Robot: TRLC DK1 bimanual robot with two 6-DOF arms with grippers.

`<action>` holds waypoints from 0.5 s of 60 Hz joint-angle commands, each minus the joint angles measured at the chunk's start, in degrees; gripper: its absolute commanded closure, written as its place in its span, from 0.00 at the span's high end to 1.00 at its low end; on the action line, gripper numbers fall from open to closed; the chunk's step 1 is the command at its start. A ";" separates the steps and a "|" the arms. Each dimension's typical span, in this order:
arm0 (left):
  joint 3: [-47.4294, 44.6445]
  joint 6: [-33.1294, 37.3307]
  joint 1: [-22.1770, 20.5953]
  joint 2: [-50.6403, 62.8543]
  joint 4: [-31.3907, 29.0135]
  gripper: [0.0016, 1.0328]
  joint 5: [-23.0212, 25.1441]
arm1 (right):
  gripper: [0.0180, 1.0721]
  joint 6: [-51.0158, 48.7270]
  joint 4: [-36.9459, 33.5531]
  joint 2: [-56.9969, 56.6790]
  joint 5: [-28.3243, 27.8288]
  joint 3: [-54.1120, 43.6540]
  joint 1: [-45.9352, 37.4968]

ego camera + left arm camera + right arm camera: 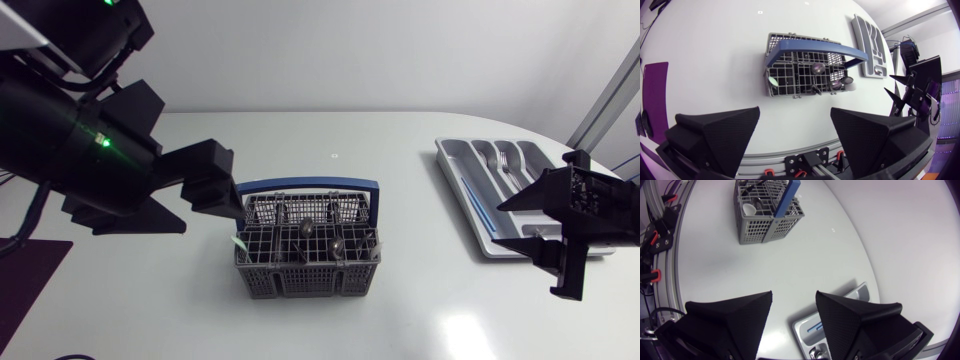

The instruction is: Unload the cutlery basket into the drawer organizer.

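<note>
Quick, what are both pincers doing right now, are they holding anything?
Left pincer: open, holding nothing.
Right pincer: open, holding nothing.

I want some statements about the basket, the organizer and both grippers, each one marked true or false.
1. The cutlery basket has a blue handle. True.
2. The left gripper is shut on a spoon. False: it is open and holds nothing.
3. Forks lie in the drawer organizer. True.
4. The basket is empty. False: spoons stand in it.
5. The right gripper hangs over the basket. False: it is by the organizer, apart from the basket.
</note>
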 commanded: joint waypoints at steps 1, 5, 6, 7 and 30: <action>3.15 -3.27 -1.19 1.80 -1.71 0.96 0.56 | 0.74 5.89 -1.25 -2.92 1.05 -0.89 3.32; 4.74 -4.15 -1.99 2.77 -2.85 0.96 0.56 | 0.77 10.37 -1.60 -4.24 3.16 -0.63 7.28; 5.00 -4.41 -1.99 2.94 -3.20 0.96 0.56 | 0.78 11.51 -1.86 -4.42 3.77 -0.45 8.42; 5.26 -4.76 -2.16 3.21 -3.47 0.96 0.56 | 0.78 12.21 -1.95 -4.42 4.13 -0.36 9.12; 4.82 -8.98 -2.78 4.35 -4.35 0.96 0.21 | 0.86 28.39 -6.17 -3.98 5.18 3.59 19.41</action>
